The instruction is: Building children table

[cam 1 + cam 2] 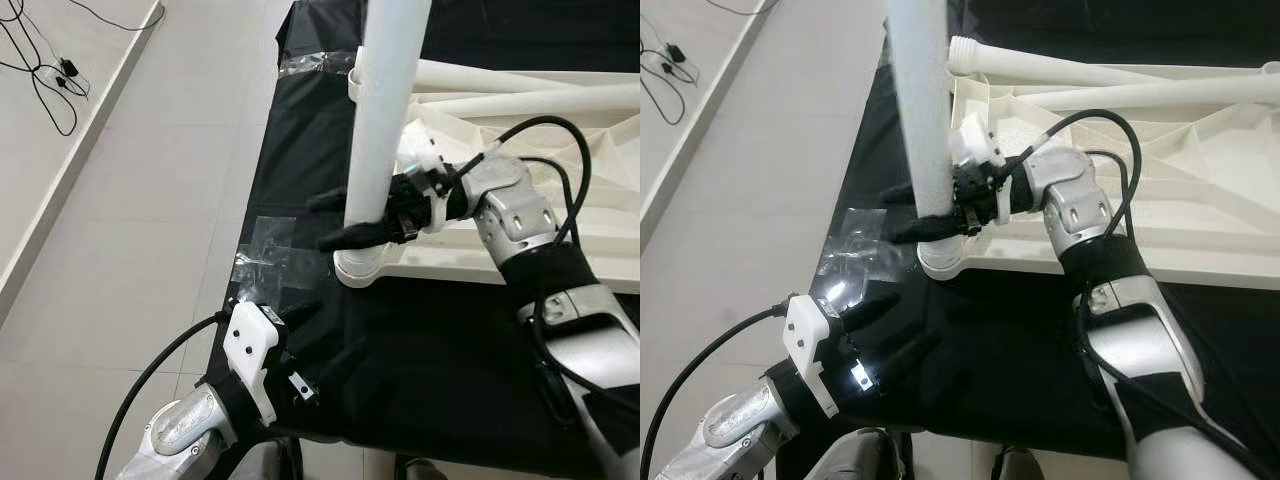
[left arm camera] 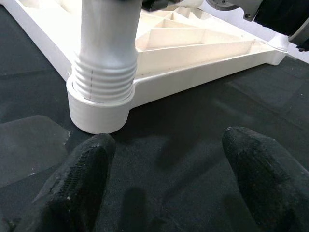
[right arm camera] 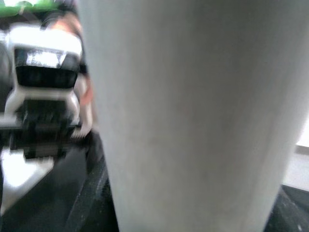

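The white leg (image 1: 385,110) stands upright, its threaded lower end seated in the round corner socket (image 1: 360,268) of the white tabletop (image 1: 560,150), which lies upside down with its ribbed underside showing on a black cloth (image 1: 420,350). Two more legs (image 1: 520,88) lie across the tabletop farther back. The right gripper (image 1: 345,220) is clenched around the upright leg just above the socket, one black finger on each side of the tube; in the right wrist view the leg (image 3: 193,116) looms close and blurred. The left gripper (image 1: 325,335) rests low on the cloth, near the socket but apart from it, its two fingers (image 2: 79,179) spread wide with nothing between them. Clear tape (image 1: 270,255) is stuck to the cloth beside the socket. Pale floor tiles (image 1: 150,200) lie to the left, with black cables (image 1: 50,70) near a wall.
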`<state>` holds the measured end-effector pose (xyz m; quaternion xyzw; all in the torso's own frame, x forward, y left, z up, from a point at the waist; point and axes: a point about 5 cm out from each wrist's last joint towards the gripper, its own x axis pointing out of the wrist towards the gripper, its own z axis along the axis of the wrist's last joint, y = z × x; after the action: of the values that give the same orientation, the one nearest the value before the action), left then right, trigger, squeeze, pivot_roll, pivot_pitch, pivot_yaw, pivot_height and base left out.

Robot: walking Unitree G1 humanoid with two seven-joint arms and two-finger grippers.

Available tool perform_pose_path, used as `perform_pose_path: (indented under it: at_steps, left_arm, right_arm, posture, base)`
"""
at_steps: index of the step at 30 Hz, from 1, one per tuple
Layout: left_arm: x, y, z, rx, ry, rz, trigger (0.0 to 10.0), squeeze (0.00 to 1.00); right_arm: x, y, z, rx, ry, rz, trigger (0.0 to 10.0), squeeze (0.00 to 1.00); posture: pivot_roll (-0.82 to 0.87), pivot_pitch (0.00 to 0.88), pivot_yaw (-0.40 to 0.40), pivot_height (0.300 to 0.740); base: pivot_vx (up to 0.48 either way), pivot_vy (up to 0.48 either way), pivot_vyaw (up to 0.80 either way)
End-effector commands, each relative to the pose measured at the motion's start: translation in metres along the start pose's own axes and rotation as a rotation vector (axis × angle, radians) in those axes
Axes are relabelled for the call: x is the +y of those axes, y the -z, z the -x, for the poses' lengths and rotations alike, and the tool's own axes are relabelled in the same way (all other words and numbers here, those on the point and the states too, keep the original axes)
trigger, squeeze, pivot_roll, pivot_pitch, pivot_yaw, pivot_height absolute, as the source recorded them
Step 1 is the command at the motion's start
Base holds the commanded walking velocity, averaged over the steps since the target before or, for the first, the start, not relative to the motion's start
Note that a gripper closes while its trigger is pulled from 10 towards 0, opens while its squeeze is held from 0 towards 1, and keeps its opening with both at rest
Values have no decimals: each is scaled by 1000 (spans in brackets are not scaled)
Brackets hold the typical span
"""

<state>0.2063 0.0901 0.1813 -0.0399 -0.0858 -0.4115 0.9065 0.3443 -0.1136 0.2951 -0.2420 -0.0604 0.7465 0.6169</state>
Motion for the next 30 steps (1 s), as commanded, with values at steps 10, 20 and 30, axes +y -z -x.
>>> perform_pose_path:
  at_steps: [10,20,30]
  left_arm:
    - [-3,3,4,23,16,21,10000,0]
    - [-4,5,3,24,17,31,10000,0]
    - [-3,9,1,20,14,44,10000,0]
  right_arm:
    - [18,25,-19,149,-177,-58,10000,0]
    - [14,15,-8,-51,-50,-131,10000,0]
    - [66,55,-11,0,485,-303,10000,0]
  posture:
    - [127,375,76,740]
    - [98,361,64,740]
    - [57,350,32,740]
  base:
    - [0,0,0]
    - [0,0,0]
    - [0,0,0]
